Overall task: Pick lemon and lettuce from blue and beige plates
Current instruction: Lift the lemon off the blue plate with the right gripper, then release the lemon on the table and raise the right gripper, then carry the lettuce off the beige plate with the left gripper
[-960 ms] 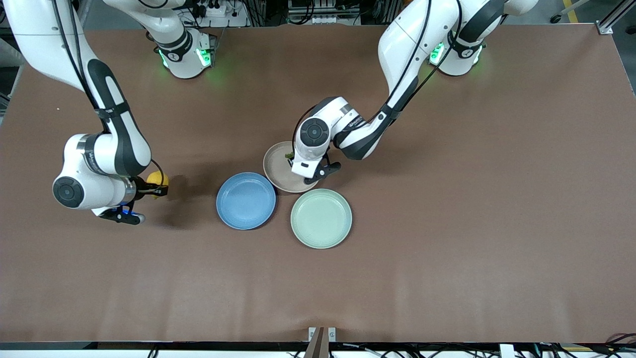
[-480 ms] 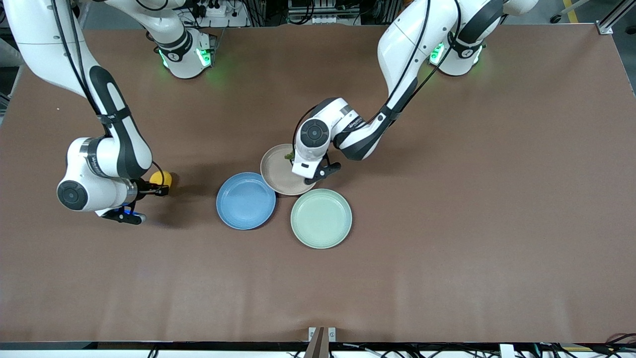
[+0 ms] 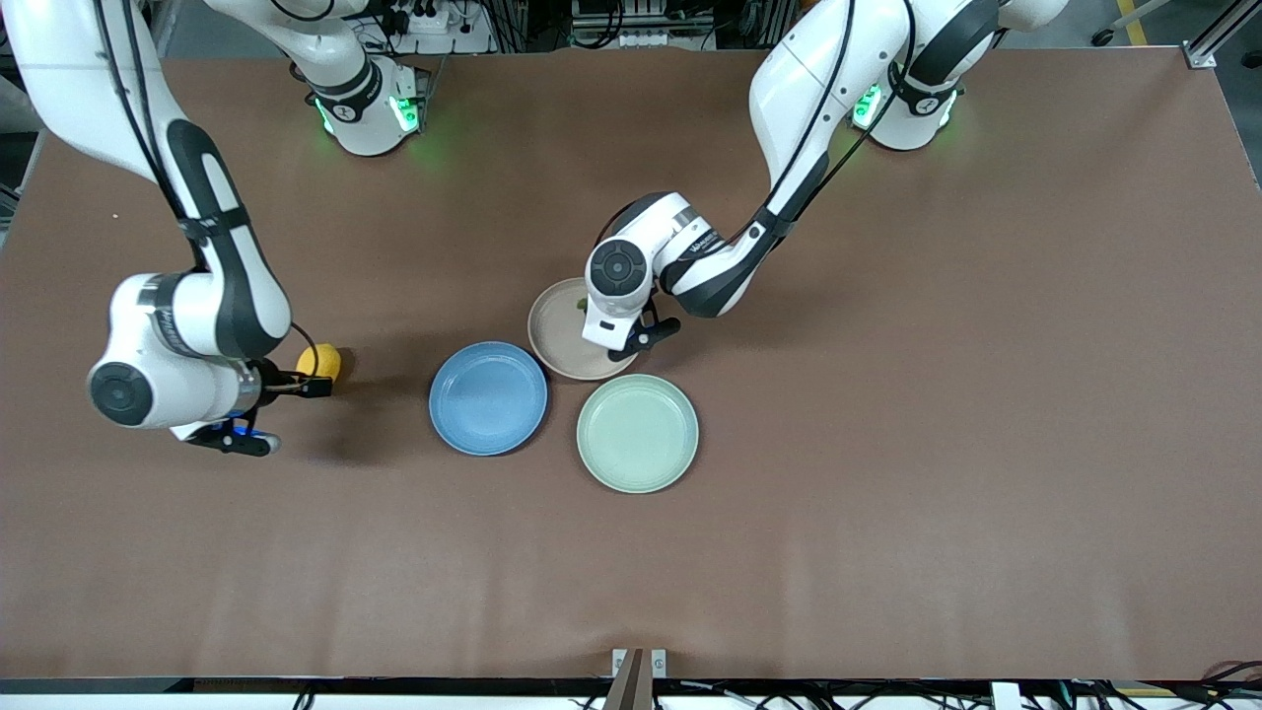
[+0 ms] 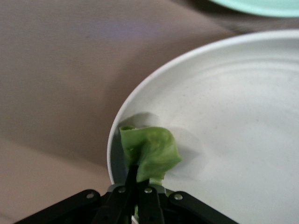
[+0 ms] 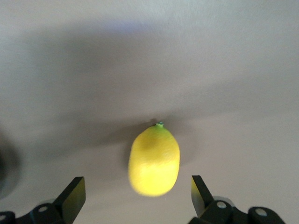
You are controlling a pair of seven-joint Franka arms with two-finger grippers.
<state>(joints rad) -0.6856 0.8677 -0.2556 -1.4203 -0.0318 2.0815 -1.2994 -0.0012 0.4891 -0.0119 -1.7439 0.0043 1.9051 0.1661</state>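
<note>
The yellow lemon (image 3: 320,362) (image 5: 154,161) lies on the bare table toward the right arm's end, off the plates. My right gripper (image 3: 312,383) (image 5: 137,189) is open and drawn back above it, both fingertips short of it, neither touching it. The blue plate (image 3: 488,397) is bare. My left gripper (image 3: 585,316) (image 4: 140,181) hangs low over the rim of the beige plate (image 3: 557,340) (image 4: 233,116), shut on the green lettuce (image 3: 579,305) (image 4: 152,151). The leaf sticks out past the fingertips, just above the plate's edge.
A pale mint-green plate (image 3: 637,433) (image 4: 261,4) sits beside the blue and beige plates, nearer to the front camera than the beige one. The three plates crowd together mid-table. Brown table surface stretches wide around them.
My right gripper has opened and let the lemon go onto the table, then drawn back a little. My left gripper has shut on the lettuce, and the beige plate shifted slightly.
</note>
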